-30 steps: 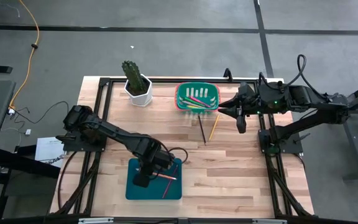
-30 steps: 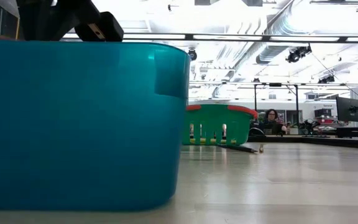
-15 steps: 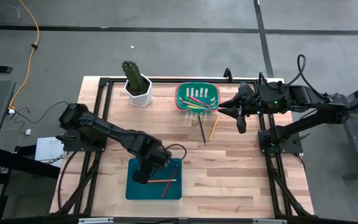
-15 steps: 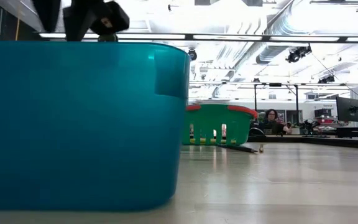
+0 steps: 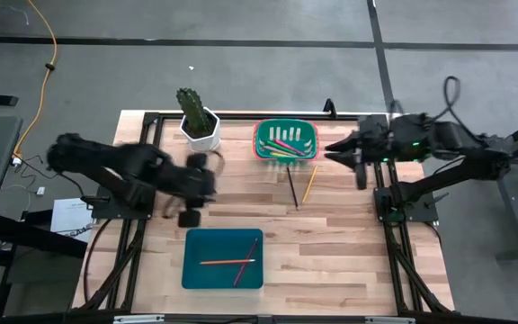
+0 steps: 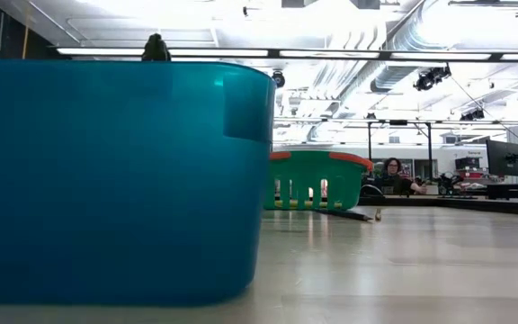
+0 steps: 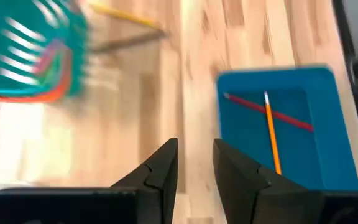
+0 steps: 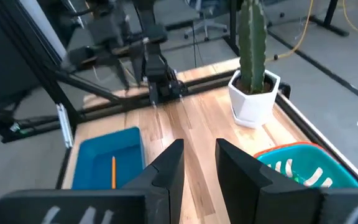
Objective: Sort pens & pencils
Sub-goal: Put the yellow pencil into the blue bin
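Two pencils, one orange and one red, lie crossed inside the blue tray at the near edge of the tabletop. Left of the tray and farther back, the left hand hovers over bare wood, its fingers slightly apart and holding nothing. Behind the tray and to its right, two more pencils, one dark and one yellow, lie on the wood just in front of the green basket. The basket holds the pens. Right of the basket, the right hand hangs with a narrow gap between its fingers, empty.
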Motion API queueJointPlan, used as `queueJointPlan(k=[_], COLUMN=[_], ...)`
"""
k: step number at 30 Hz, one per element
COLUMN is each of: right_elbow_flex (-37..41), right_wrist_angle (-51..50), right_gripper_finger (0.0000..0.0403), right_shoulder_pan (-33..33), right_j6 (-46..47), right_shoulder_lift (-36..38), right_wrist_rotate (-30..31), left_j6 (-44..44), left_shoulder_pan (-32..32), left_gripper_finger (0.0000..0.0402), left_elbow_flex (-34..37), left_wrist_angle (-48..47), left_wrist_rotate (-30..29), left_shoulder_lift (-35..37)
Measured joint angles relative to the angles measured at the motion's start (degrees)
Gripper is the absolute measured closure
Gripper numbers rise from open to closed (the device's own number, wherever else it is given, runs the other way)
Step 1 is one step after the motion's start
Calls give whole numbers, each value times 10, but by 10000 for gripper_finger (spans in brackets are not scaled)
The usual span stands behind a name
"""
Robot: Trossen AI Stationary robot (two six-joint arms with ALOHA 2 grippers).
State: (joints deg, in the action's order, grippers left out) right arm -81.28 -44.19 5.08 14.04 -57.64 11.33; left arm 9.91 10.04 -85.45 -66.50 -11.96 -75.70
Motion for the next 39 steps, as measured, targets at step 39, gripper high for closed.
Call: queueJointPlan(k=[39], right_elbow_flex=[448], right_wrist_angle=[465], right_gripper_finger=[320], right_shoulder_pan=[18], right_j6=[292], right_shoulder_lift=[177], right_wrist_rotate=[133], left_j6=[-88], left_shoulder_pan=[1], left_gripper_finger=[316], left_elbow_flex=[464], left_wrist_angle=[409], left_wrist_rotate=[-47], left_shoulder_lift=[695])
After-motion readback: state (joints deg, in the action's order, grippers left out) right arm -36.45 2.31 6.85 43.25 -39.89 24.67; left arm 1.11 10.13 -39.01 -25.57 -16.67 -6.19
